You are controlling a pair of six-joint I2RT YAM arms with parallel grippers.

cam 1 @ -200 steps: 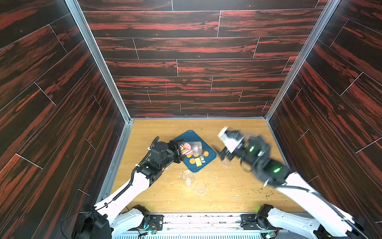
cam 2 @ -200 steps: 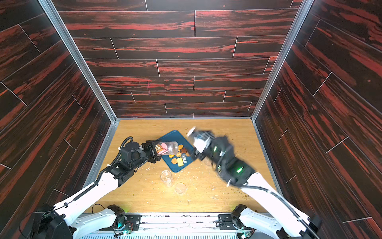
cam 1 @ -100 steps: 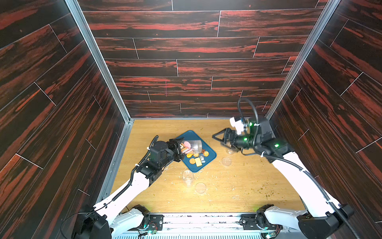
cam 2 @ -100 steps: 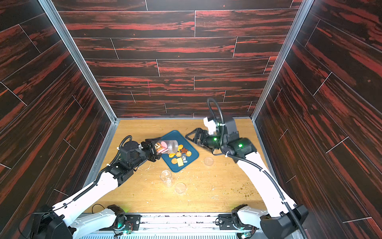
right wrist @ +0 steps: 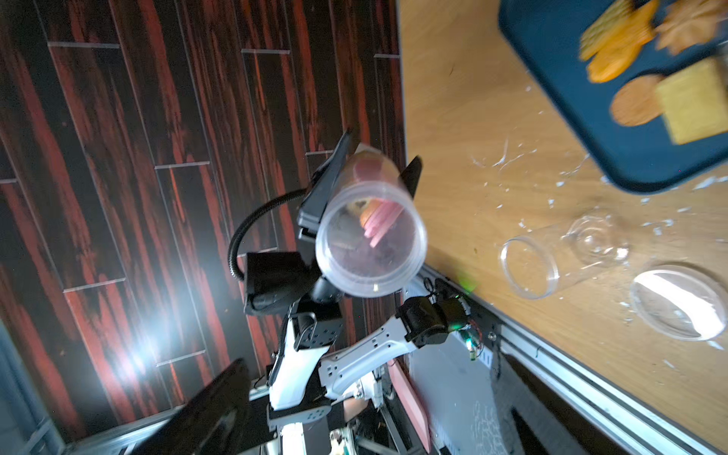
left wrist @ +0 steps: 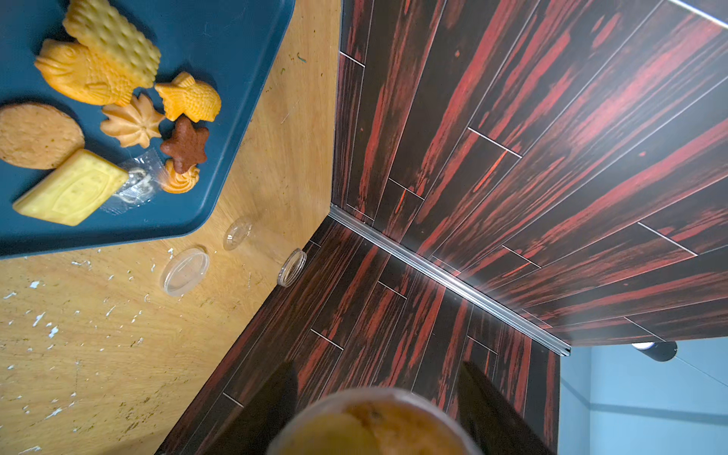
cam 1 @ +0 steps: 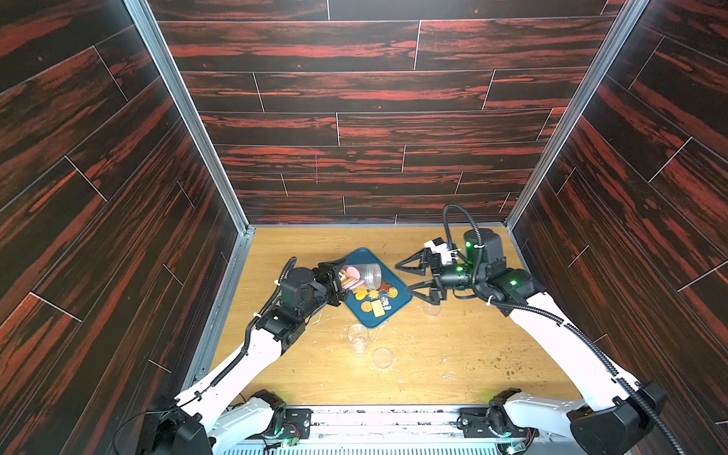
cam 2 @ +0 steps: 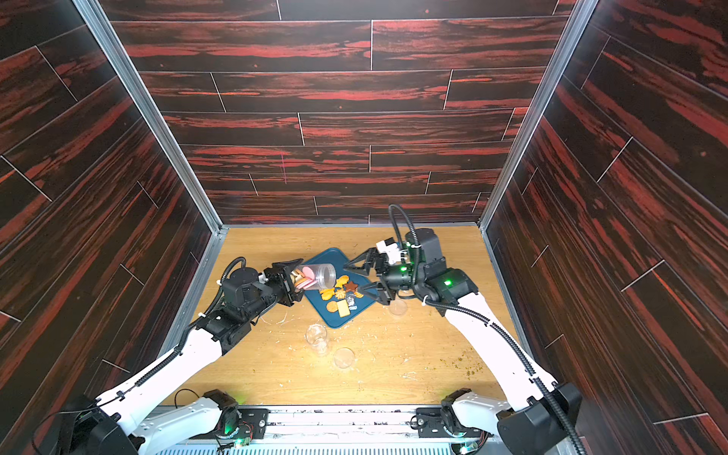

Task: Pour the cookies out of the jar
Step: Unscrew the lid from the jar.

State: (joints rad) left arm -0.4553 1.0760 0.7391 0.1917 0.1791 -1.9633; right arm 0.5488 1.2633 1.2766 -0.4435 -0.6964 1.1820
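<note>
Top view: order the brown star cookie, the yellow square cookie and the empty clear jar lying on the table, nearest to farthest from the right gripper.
From the right gripper:
1. Brown star cookie, on the tray's side facing it.
2. Yellow square cookie, on the tray, nearer the front.
3. Empty clear jar, off the tray, toward the front.

jar (left wrist: 374,425): blurred; cut by edge | tray (right wrist: 646,157): cropped; blurred

Jar (cam 1: 367,275): clear plastic, lid still on, tipped sideways, base clamped in left gripper (cam 1: 339,277), mouth pointing away from it.
Cookies (cam 1: 366,306): pink rounds inside at the gripped end; yellow, orange and brown ones on the tray below.
</note>
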